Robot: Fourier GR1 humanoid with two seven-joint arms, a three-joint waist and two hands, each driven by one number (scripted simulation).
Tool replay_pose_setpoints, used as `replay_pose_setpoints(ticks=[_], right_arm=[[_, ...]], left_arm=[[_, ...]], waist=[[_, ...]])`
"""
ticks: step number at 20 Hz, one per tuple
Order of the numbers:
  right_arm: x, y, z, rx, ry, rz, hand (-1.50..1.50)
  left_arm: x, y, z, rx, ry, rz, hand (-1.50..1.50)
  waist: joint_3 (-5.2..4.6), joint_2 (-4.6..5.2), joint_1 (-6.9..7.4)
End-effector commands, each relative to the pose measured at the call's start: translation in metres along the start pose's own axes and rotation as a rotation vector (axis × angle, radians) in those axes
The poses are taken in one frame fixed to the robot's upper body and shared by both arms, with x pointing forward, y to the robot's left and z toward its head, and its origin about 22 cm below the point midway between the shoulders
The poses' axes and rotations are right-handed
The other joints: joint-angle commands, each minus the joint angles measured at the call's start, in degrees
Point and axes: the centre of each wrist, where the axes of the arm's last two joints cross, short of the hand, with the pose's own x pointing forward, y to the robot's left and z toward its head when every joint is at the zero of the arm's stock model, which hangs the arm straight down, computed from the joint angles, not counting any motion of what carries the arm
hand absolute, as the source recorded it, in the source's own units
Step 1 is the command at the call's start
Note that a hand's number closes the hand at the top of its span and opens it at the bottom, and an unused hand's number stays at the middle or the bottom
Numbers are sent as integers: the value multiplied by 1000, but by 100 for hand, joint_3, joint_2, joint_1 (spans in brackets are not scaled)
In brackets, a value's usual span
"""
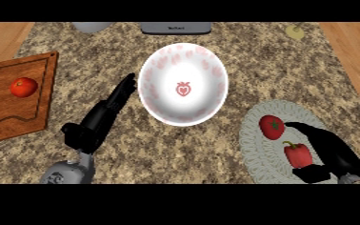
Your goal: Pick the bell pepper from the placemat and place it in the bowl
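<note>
The speckled brown granite table (pixel 211 152) carries a round grey woven placemat (pixel 255 148) near its front right corner. On the placemat lies the red bell pepper (pixel 298 155), an elongated, lobed, glossy body with a short green stem at its far end. A round red tomato with a green calyx (pixel 271 127) lies on the same placemat, just beyond the bell pepper and apart from it.

The right robot hand (pixel 327 152) is positioned over the right part of the placemat. Its fingers arch past the bell pepper toward the tomato, and its thumb sits at the near end of the bell pepper. The fingers are curved but spread, not closed; contact with the bell pepper cannot be determined.

The white oval bowl with pink strawberry pattern (pixel 183 84) stands at the table centre, well apart from the placemat. The left robot hand (pixel 105 114) is beside the bowl's left rim, fingers straight, holding nothing.

A brown wooden cutting board (pixel 28 109) at the left edge carries a second red tomato (pixel 23 86).
</note>
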Motion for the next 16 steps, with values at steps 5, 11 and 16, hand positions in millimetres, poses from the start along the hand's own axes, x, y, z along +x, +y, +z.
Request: replay_pose_setpoints(ticks=[5,11,16], right_arm=[[-5,7,-11,-95,-78,25,150],[149,42,-16,-100,-153,86,150],[231,55,-13,-72,-199,190,150]], left_arm=[[-2,3,-5,5,-10,10,0],[0,-12,-5,-46,-3,10,0],[8,-22,-15,-123,-38,-4,0]], waist=[[0,0,-7],[-20,14,274],[-27,95,817]])
